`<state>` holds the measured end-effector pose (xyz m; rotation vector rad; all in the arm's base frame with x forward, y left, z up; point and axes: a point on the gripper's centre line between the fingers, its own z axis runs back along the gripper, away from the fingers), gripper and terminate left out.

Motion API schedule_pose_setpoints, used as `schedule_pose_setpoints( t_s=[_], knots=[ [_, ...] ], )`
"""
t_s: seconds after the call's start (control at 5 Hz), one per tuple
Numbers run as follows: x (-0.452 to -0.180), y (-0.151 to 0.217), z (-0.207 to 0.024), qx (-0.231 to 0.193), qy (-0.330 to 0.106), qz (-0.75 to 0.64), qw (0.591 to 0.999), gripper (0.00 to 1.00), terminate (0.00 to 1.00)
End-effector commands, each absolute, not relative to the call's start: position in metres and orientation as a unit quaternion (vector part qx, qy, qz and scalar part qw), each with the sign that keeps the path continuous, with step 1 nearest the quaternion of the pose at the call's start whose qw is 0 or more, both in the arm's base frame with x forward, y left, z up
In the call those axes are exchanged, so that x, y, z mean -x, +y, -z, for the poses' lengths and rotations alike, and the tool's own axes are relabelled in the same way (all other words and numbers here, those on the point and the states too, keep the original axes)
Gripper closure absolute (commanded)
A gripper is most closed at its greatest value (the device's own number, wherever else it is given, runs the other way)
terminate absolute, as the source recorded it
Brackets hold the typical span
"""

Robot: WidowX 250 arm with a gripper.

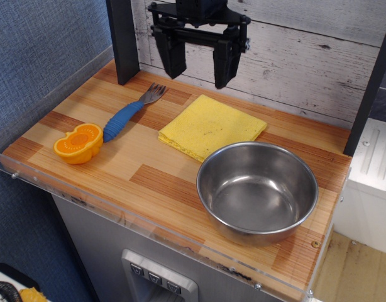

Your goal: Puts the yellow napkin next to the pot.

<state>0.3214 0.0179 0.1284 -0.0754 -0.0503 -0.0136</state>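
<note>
The yellow napkin (210, 127) lies flat and folded on the wooden counter, its near corner touching the rim of the pot (258, 189). The pot is a shiny steel bowl at the front right, empty. My gripper (198, 75) is black and hangs open and empty above the counter's back edge, up and behind the napkin's far-left corner, clear of it.
A blue-handled fork (131, 111) lies left of the napkin. An orange fruit-shaped toy (79, 142) sits near the left front edge. A dark post (122, 39) stands at the back left. A clear plastic lip (117, 217) rims the counter's front.
</note>
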Motion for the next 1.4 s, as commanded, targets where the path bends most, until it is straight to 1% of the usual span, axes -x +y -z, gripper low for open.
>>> schedule_pose_setpoints(
  t_s=[0.0,0.2,0.4,0.8,1.0,1.2],
  knots=[
    [-0.364,0.037,-0.128,0.012,-0.104,0.021,0.994,0.00,0.00],
    [-0.367,0.031,-0.112,-0.020,-0.121,0.028,0.992,0.00,0.00],
    [-0.370,0.030,-0.092,-0.026,-0.109,0.031,0.993,0.00,0.00],
    [-0.373,0.029,-0.061,-0.011,-0.096,0.025,0.995,0.00,0.00],
    [-0.374,0.031,-0.051,-0.002,-0.095,0.018,0.995,0.00,0.00],
    [-0.374,0.034,-0.027,0.009,-0.086,0.008,0.996,0.00,0.00]
  ],
)
